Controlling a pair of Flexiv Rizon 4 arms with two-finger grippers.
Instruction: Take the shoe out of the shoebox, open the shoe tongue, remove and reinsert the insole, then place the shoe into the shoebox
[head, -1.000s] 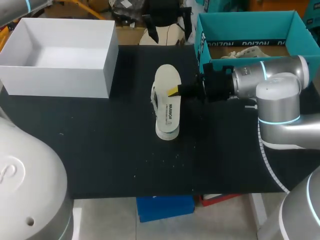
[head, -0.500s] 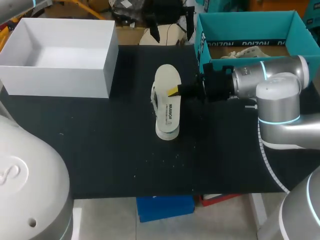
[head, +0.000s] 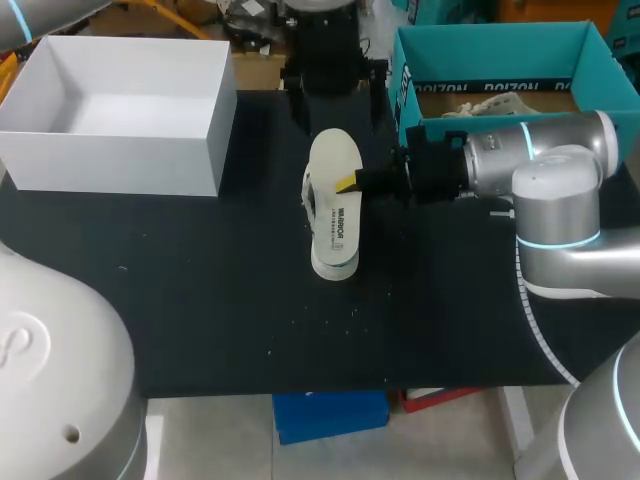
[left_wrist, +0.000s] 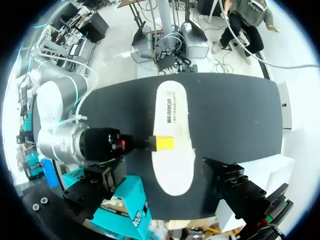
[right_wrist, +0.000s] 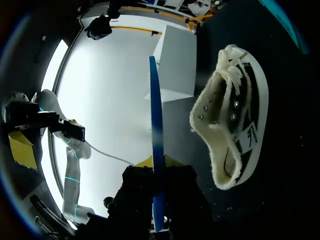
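My right gripper (head: 348, 183) reaches in from the right and is shut on the side edge of a white insole (head: 335, 165), holding it flat over the middle of the table. Edge-on in the right wrist view, the insole (right_wrist: 155, 125) is a thin blue strip rising from the gripper (right_wrist: 157, 185). The dark canvas shoe (right_wrist: 235, 125) stands on its sole beneath it, its mouth up towards the insole. From above only a pale strip and the near end of the shoe (head: 309, 200) show. My left gripper (head: 328, 75) hangs open over the table's far edge, looking down on the insole (left_wrist: 172, 135).
An open white box (head: 120, 160) stands at the back left, nothing in it. At the back right is an open teal box (head: 490, 40) with something pale inside, close behind my right arm. The black table (head: 200, 300) runs to the front edge.
My left gripper has come nearer over the table's far edge. The right gripper, the insole and the shoe have not moved.
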